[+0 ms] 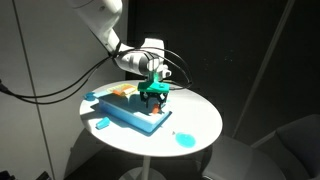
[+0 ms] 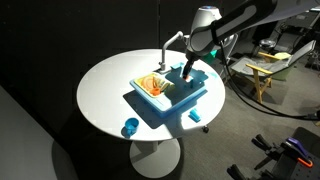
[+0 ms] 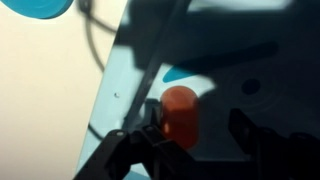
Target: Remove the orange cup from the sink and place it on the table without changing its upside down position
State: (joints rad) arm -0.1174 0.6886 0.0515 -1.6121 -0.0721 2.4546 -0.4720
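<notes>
The orange cup [image 3: 180,113] stands in the basin of the light blue sink [image 3: 130,70]; the wrist view shows it between my jaws. My gripper [image 3: 192,138] is open around it: the left finger is close beside the cup and the right finger stands well apart. In both exterior views the gripper [image 1: 153,92] [image 2: 187,72] is lowered into the sink [image 1: 128,112] [image 2: 172,100] on the round white table [image 1: 195,115] [image 2: 105,85]. The cup is visible at the gripper in both exterior views. The thin white faucet [image 2: 165,50] rises at the sink's far side.
A yellow dish rack with orange dishes [image 2: 152,85] [image 1: 122,90] lies on the sink next to the basin. A small round blue dish [image 2: 129,127] [image 1: 185,138] sits near the table edge. Another small blue item [image 2: 196,117] [image 1: 100,124] lies by the sink.
</notes>
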